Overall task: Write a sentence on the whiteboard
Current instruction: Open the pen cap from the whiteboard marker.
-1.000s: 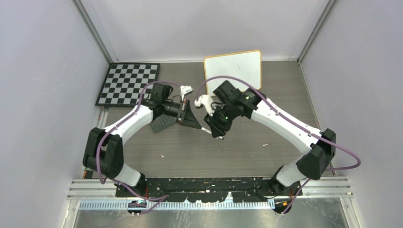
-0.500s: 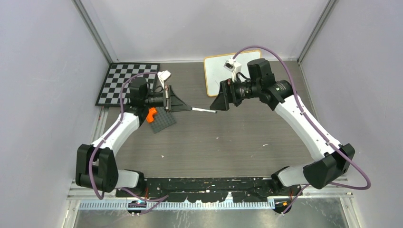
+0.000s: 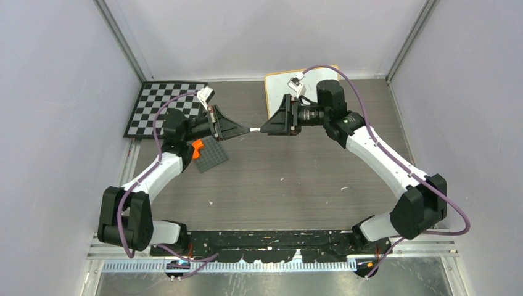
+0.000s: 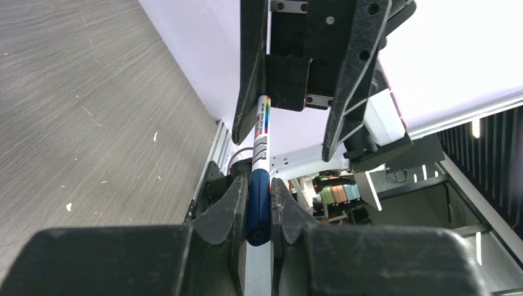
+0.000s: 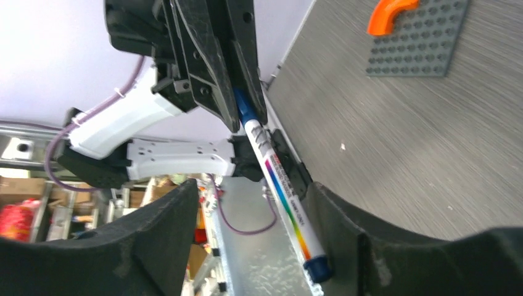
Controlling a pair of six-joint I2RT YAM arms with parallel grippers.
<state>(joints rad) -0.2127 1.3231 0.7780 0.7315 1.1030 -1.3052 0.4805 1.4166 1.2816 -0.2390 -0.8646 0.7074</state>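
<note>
The right end effector has swung in toward the left end effector since half a second ago, and the two now meet tip to tip above the table, with the marker bridging them. The left end effector is clamped tight on the marker's dark blue cap. The right one stands wide open, its black, wedge-shaped fingers either side of the marker's far end, which lies close along one of them. The marker is a slim white barrel with a rainbow stripe and a blue end plug.

The whiteboard, white with a thin light-orange frame and rounded corners, lies at the table's far edge, largely hidden behind the right wrist; no writing can be made out on it. To the left lie a black-and-white checkerboard and a grey studded plate carrying a curved orange piece. The table is dark grey with a brushed wood grain; pale lilac walls enclose it.
</note>
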